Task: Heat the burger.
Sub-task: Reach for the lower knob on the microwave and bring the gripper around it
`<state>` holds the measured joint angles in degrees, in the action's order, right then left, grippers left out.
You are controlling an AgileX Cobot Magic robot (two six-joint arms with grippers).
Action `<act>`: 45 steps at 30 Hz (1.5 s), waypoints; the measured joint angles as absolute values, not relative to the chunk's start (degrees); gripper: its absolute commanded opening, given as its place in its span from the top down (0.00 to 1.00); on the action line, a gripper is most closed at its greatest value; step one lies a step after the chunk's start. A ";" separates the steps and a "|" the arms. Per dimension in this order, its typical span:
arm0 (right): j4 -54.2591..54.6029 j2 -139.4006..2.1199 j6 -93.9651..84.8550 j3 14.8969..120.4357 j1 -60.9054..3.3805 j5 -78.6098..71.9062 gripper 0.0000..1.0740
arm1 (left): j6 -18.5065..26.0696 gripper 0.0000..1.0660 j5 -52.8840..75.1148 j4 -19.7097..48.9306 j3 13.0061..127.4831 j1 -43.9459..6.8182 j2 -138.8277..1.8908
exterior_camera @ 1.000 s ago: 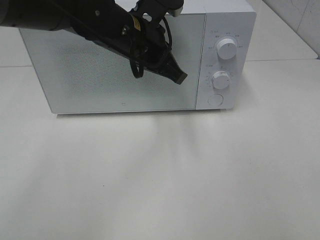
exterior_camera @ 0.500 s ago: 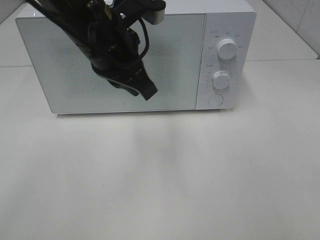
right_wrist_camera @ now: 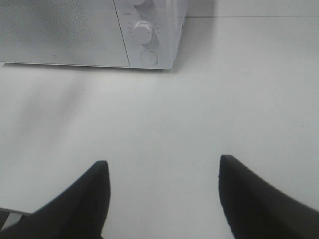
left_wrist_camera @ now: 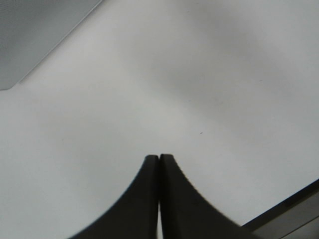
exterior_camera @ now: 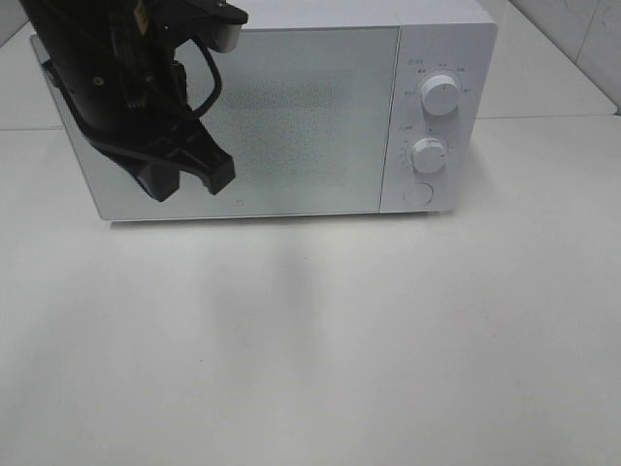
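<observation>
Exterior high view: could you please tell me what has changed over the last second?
The left gripper swept leftward across the microwave door, away from the knobs, and dropped slightly lower. It took hold of nothing. The door stayed shut and the knobs unturned.

The arm [exterior_camera: 107,87] is thick and black, with a looped black cable [exterior_camera: 217,82] and a pale block [exterior_camera: 229,37]. The left tool [left_wrist_camera: 159,158] and right tool [right_wrist_camera: 163,160] have smooth, black, curved fingers.
</observation>
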<state>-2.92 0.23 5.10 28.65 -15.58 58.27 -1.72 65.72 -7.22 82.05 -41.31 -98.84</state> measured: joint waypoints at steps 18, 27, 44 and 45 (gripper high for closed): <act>-2.92 0.23 5.10 28.65 -15.58 58.27 0.45 | -2.46 1.00 69.56 -4.58 81.93 -28.53 -97.12; -2.92 0.23 5.10 28.65 -15.58 58.27 0.45 | -0.97 1.00 69.56 -1.15 76.09 -15.01 -85.66; -2.92 0.23 5.10 28.65 -15.58 58.27 0.45 | -5.61 1.00 69.84 -3.32 51.51 -6.47 -50.65; -2.92 0.23 5.10 28.65 -15.58 58.27 0.45 | -5.61 1.00 69.84 -3.32 49.33 -6.47 -46.52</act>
<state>-2.92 0.23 5.10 28.65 -15.58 58.27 -5.61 69.84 -3.32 49.33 -6.47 -46.52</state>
